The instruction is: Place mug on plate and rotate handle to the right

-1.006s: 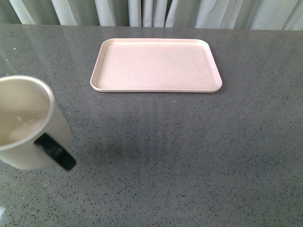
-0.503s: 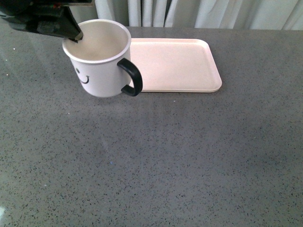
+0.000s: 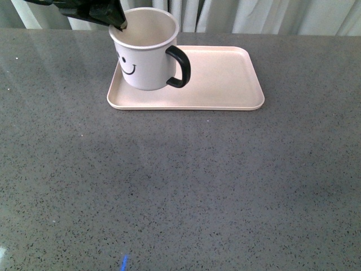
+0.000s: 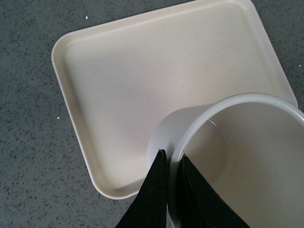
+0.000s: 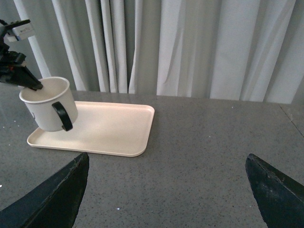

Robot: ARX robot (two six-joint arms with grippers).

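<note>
Over the plate (image 3: 225,79) at its left end, the mug (image 3: 144,59), carried in from the bare counter (image 3: 197,186), is held by the left gripper (image 3: 119,23) clamped on it, handle (image 3: 179,66) facing right; setting down and release likely remain.

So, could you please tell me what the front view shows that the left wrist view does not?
Only the front view shows the mug's smiley face, its black handle pointing right, the whole pink tray and the curtains behind. Only the left wrist view shows up close how the left gripper grips: jaws pinching the mug's rim, one inside and one outside. Both show the mug at the tray's left end and the grey speckled countertop.
</note>
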